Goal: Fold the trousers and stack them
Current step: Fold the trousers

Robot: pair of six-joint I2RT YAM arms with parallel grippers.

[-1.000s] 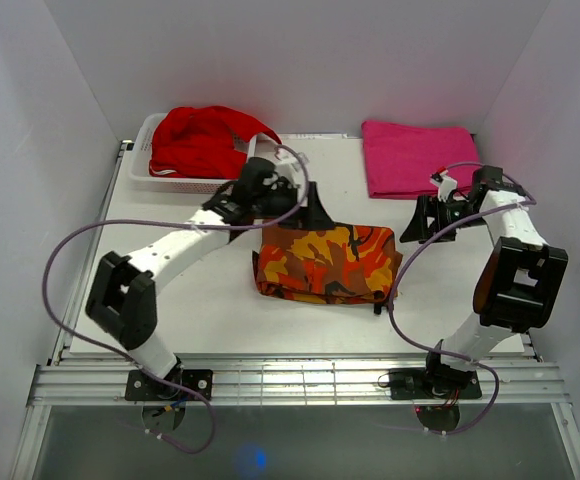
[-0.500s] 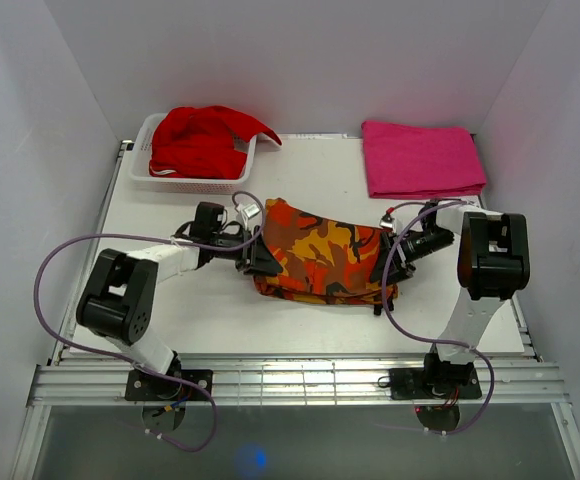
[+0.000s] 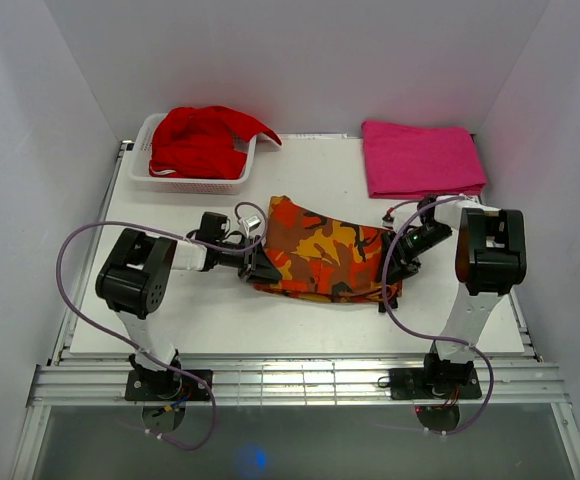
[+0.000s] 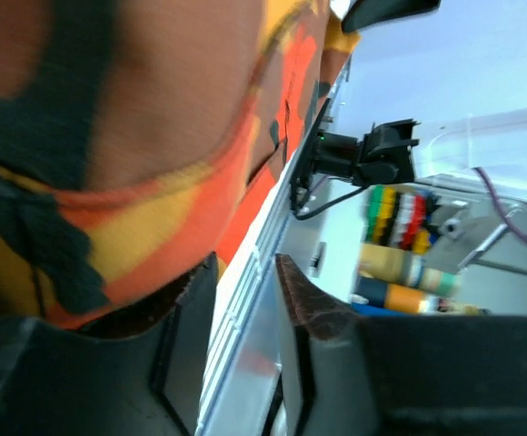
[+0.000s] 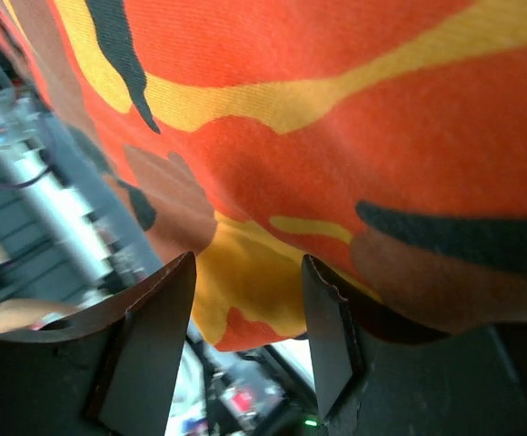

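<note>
From above, can make out the fingers of left gripper (image 3: 259,264) and right gripper (image 3: 394,264), tucked against the ends of the trousers (image 3: 325,255). Left wrist view: see cloth only as a close blur cropped top and left; cannot identify the smeared coloured clutter (image 4: 400,245) behind. Right wrist view: lose the print past top and right edges; cannot place fabric as between the fingers (image 5: 332,336) or behind them.

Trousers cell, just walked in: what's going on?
Both arms are low at the folded camo trousers mid-table: left tool at its left end, right tool at its right end. Wrist views show each tool's jaws apart against the fabric edge, no clamp visible. Red garment sits in the basket back left; pink cloth lies folded back right.
</note>
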